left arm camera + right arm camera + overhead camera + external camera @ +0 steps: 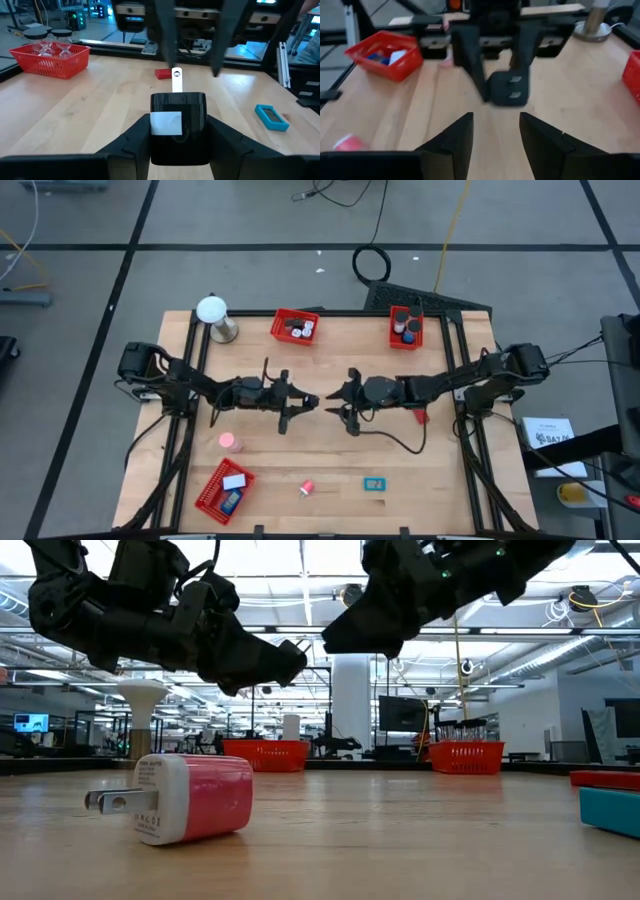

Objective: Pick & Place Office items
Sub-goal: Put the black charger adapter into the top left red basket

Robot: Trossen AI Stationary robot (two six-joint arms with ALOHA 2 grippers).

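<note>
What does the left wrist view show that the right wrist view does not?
Only the left wrist view: a small red piece, a teal flat piece and a red tray with glassy pieces.

Only the right wrist view: a red tray holding blue and white items, the silver stand and a pink item.

Both: the black block gripped by the left hand, and the open, empty right hand.

The items in the far red trays (pixel 295 326) are too small to identify, and the teal piece (pixel 612 810) is cut by the low view's edge.
</note>
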